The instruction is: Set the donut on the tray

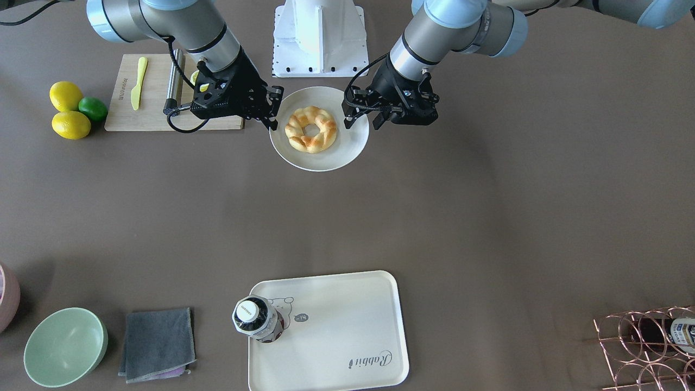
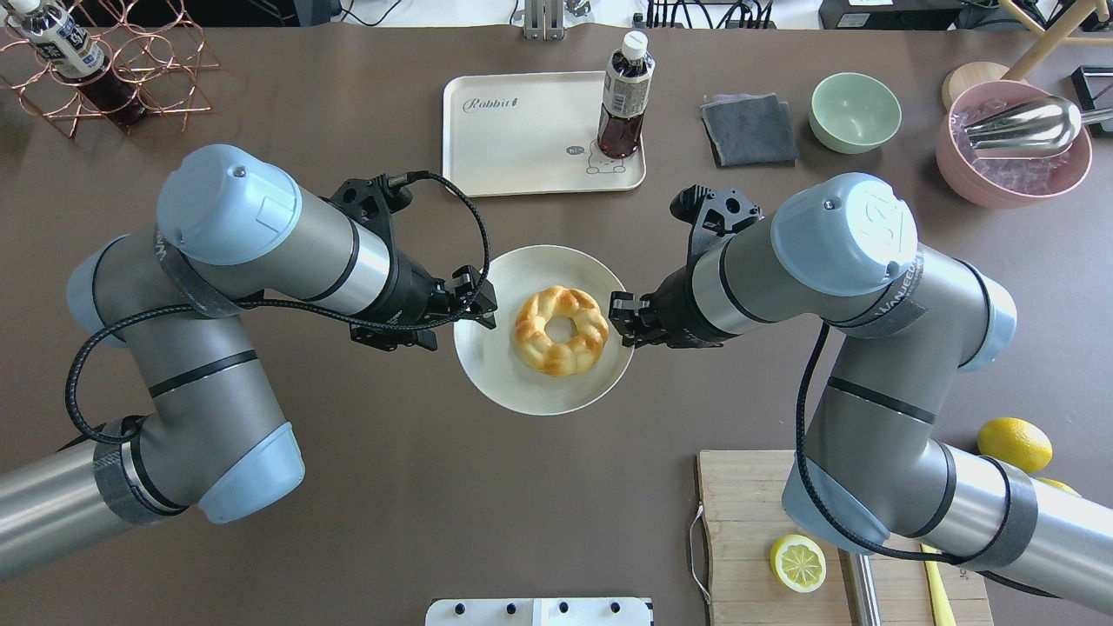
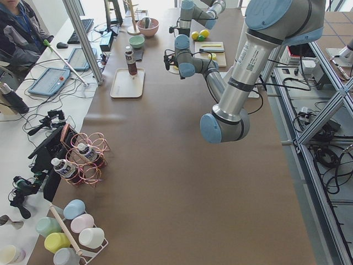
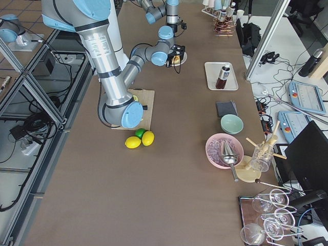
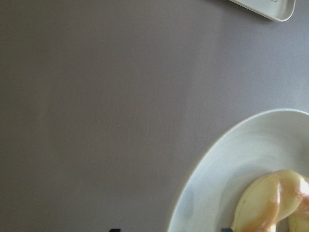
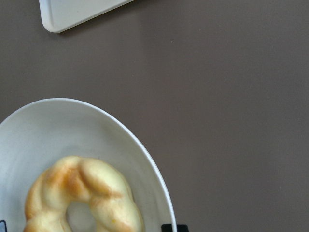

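Note:
The golden twisted donut (image 1: 311, 128) (image 2: 561, 330) lies on a round white plate (image 1: 347, 146) (image 2: 504, 365) near the robot's base. My left gripper (image 1: 362, 119) (image 2: 483, 304) is open at one plate edge, and my right gripper (image 1: 274, 111) (image 2: 622, 317) is closed on the opposite edge. Neither touches the donut. The cream "Rabbit" tray (image 1: 336, 326) (image 2: 522, 139) lies on the far side of the table, with a dark drink bottle (image 1: 255, 320) (image 2: 622, 104) upright on one corner. The wrist views show the donut (image 5: 270, 203) (image 6: 82, 193) and a tray corner (image 5: 270, 7) (image 6: 72, 12).
A wooden cutting board (image 1: 157, 108) (image 2: 748, 522) with a yellow knife and a lemon half (image 2: 800, 562) lies by the right arm. Lemons and a lime (image 1: 95, 110) sit beside it. A green bowl (image 1: 65, 347), grey cloth (image 1: 157, 342), pink bowl (image 2: 1013, 148) and copper rack (image 1: 646, 347) line the far edge.

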`<action>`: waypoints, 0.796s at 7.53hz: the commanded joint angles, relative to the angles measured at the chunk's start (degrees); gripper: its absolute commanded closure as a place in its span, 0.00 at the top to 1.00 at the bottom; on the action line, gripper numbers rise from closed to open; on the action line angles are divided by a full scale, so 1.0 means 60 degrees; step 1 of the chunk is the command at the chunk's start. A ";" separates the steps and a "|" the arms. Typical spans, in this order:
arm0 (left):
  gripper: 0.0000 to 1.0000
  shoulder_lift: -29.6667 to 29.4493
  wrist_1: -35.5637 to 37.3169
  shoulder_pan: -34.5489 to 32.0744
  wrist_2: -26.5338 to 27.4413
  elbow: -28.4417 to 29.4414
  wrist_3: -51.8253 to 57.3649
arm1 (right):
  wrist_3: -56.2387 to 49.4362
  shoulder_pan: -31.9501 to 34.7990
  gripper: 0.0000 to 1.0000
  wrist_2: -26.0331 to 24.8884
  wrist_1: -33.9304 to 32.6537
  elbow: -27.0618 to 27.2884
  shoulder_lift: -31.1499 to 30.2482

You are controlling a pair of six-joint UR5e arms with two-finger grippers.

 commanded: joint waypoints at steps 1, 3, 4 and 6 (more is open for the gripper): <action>0.17 0.0005 -0.0130 0.0077 -0.0043 0.0007 0.0014 | 0.0000 0.0026 0.00 -0.0035 -0.0005 0.0003 -0.0043; 0.00 0.0005 -0.0131 0.0077 -0.0043 0.0007 0.0029 | 0.0000 0.0026 0.00 -0.0050 -0.0020 0.0003 -0.0087; 0.00 -0.0010 -0.0131 0.0077 -0.0043 0.0007 0.0029 | 0.0000 0.0026 0.00 -0.0180 -0.0020 0.0003 -0.0117; 0.00 -0.0010 -0.0131 0.0077 -0.0014 0.0036 0.0015 | 0.0000 0.0026 0.00 -0.0181 -0.0020 0.0003 -0.0073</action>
